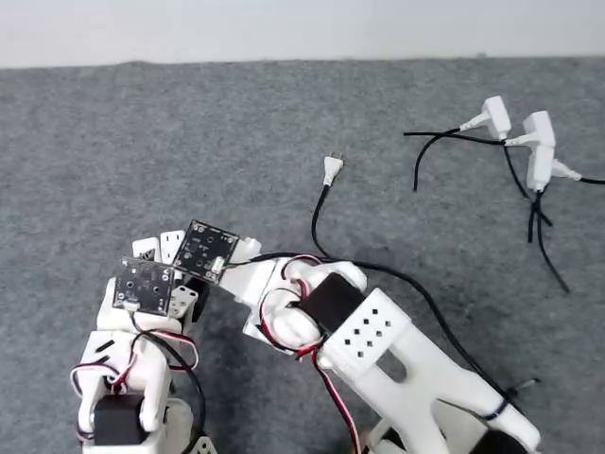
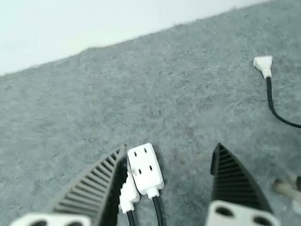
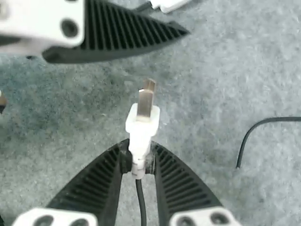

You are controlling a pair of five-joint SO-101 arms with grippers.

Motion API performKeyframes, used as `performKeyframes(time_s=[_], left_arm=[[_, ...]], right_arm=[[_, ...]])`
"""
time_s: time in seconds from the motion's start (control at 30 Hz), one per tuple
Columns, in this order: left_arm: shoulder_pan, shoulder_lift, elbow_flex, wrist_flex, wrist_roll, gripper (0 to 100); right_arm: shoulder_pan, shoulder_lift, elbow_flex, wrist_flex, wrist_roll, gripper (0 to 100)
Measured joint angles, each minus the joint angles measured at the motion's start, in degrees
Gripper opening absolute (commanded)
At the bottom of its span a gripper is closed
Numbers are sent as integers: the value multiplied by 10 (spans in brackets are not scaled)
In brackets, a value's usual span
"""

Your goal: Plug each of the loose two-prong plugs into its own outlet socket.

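My right gripper (image 3: 138,157) is shut on the neck of a white two-prong plug (image 3: 141,120), whose prongs point toward the dark ribbed finger (image 3: 117,28) of the left gripper. My left gripper (image 2: 171,155) is open well above the grey carpet. A white outlet socket (image 2: 146,169) on a black cord shows between its fingers, close to one of them, with a second small white piece (image 2: 126,195) beside it. In the high view both wrists meet over the white sockets (image 1: 161,246). Another loose white plug (image 1: 332,167) (image 2: 263,64) lies farther out on its black cord.
Several more white connectors (image 1: 492,118) (image 1: 539,142) with black cords lie at the far right of the carpet. A pale wall (image 1: 302,28) bounds the far edge. The right arm's white body (image 1: 378,340) stretches across the near middle.
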Motion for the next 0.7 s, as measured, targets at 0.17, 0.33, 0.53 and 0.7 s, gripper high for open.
performKeyframes(time_s=[0.17,0.33,0.53,0.7], left_arm=[[17,0,-33,21,11,289],[63,0,-40,36,14,289],[74,0,-40,36,12,288],[73,0,-38,36,2,289]], right_arm=[[-3,0,0,-11,-1,9],[-6,0,1,-11,-1,9],[-19,0,2,-4,-3,9],[-19,0,2,-2,-3,9]])
